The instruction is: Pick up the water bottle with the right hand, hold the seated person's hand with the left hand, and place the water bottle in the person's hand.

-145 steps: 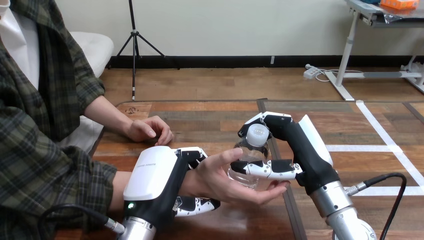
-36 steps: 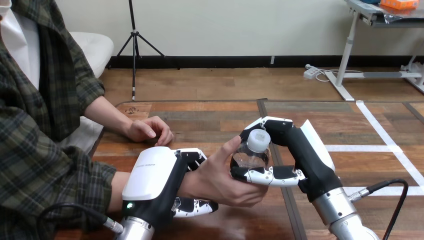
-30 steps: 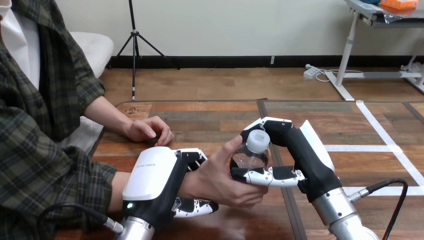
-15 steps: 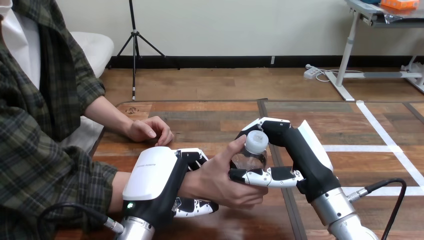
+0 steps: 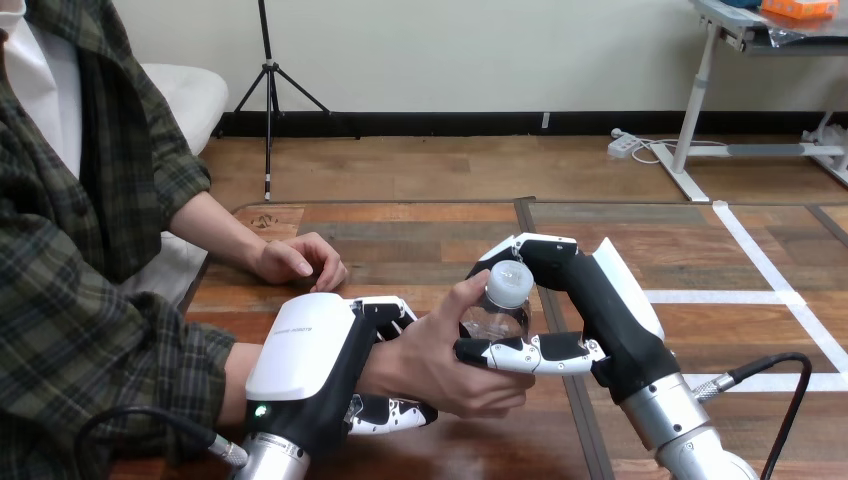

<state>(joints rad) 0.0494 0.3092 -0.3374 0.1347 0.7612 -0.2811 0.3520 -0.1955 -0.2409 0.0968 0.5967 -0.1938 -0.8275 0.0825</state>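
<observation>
Wooden table (image 5: pixel 420 225). L hand (image 5: pixel 310 350), by front edge left of centre, fingers + thumb curled round person's wrist (image 5: pixel 375 368). R hand (image 5: pixel 590 300), front-centre, clamped round water bottle (image 5: pixel 500 300). Btw them, person's hand (image 5: pixel 440 360) also curls on the bottle, which is upright, cap up, above the surface. Person's other hand (image 5: pixel 295 260) rests by left edge.

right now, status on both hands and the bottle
Left hand shut on the person's wrist. Right hand shut on the clear plastic water bottle, white cap. Person's near hand wrapped round it. No obstruction.
</observation>
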